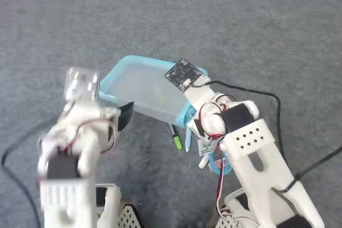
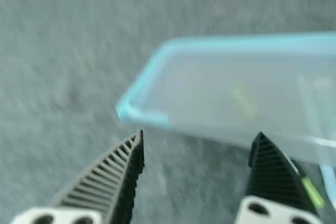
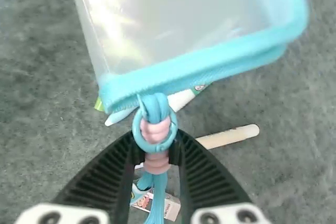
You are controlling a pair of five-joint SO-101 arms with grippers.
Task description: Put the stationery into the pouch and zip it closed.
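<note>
A translucent pouch (image 1: pixel 143 86) with light blue trim lies tilted in the middle of the grey mat, one end lifted. My right gripper (image 3: pixel 155 139) is shut on its blue zipper pull (image 3: pixel 154 124), a loop with a pink bead, at the pouch (image 3: pixel 178 24) corner. My left gripper (image 2: pixel 194 150) is open just short of the pouch's (image 2: pixel 247 93) near long edge, not touching it. A green-tipped pen (image 1: pixel 175 137), a white pen (image 1: pixel 188 138) and a white stick (image 3: pixel 228 136) lie on the mat under the pouch's right end. Something pale green shows dimly inside the pouch.
The grey mat (image 1: pixel 256 36) stretches bare behind and to both sides of the pouch. The left arm (image 1: pixel 75 137) and right arm (image 1: pixel 240 132) stand at the near edge, with a black cable (image 1: pixel 267 97) looping right. A small printed box lies on the mat below the zipper pull.
</note>
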